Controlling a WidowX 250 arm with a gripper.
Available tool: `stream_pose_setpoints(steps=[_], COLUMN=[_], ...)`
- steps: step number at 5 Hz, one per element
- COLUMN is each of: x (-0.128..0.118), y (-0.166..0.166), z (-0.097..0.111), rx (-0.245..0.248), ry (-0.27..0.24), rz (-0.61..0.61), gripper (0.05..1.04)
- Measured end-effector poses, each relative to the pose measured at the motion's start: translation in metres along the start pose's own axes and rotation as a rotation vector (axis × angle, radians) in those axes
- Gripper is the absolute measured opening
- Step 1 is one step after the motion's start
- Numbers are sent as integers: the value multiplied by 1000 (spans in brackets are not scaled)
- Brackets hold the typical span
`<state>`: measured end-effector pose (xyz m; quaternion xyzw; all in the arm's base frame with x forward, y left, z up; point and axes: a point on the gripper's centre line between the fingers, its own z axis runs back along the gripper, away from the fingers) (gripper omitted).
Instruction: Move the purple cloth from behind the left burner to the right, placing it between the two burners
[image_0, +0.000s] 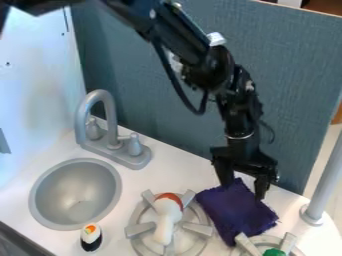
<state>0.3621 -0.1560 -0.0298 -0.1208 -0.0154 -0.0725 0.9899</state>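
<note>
Countertop (168, 172): open tool (245, 191) at purple cloth (235, 211).

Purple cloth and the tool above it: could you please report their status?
Tool open, at the far edge of the purple cloth. Cloth rumpled on counter. Burner with white-and-red toy close beside it.

Dark purple cloth (237, 211), grey sink (75, 195), (apparently) green piece (274, 252)

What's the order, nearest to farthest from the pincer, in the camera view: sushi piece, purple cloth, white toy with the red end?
1. Purple cloth: directly at the pincer, below it.
2. White toy with the red end: left of the cloth, on a burner.
3. Sushi piece: farthest left, beside the sink.
</note>
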Motion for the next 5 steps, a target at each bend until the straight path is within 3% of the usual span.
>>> stream_pose_setpoints(steps=[1,2,3,4,5], x=[-29,-58,-95,-128,-139], y=[6,-3,-25,-13,-4], z=[14,9,13,34,44], rx=[29,86,170,213,208], ry=[38,101,89,52,20], rz=[-25,-81,-195,-208,-195], gripper=[1001,1001,1001,1001,1001])
